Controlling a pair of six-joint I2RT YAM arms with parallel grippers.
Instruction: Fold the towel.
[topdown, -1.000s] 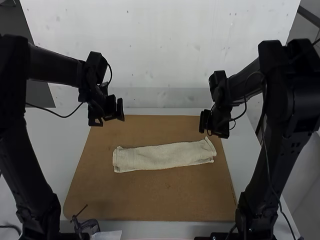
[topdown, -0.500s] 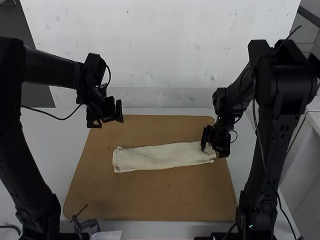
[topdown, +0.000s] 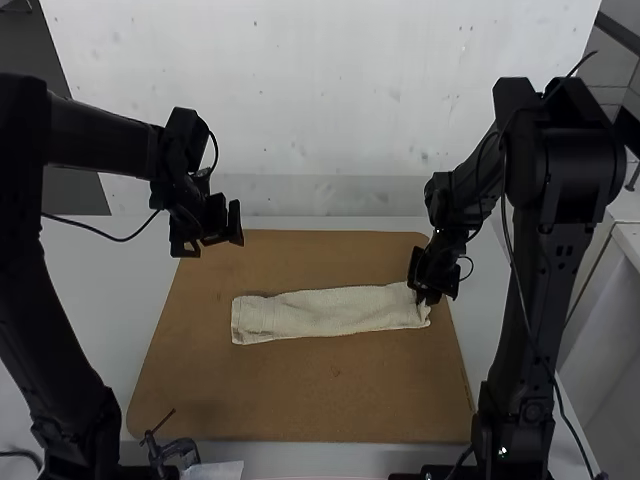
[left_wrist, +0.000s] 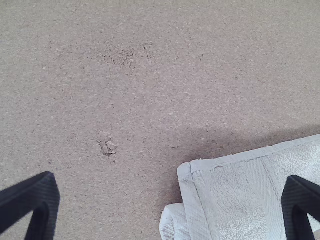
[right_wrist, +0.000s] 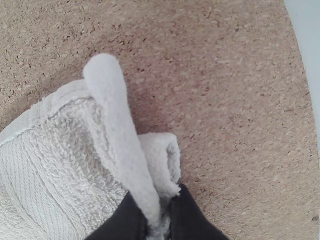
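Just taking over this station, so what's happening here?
The right claw is closed on the towel, pinching it at its right end in the high view. The towel lies as a long, narrow folded strip across the brown board, with the pinched end bunched up. The left claw is open above the board, beyond the towel's other end, holding nothing. The strip has yet to be folded end to end.

High view forward, down; wrist views close over towel (topdown: 330, 312).
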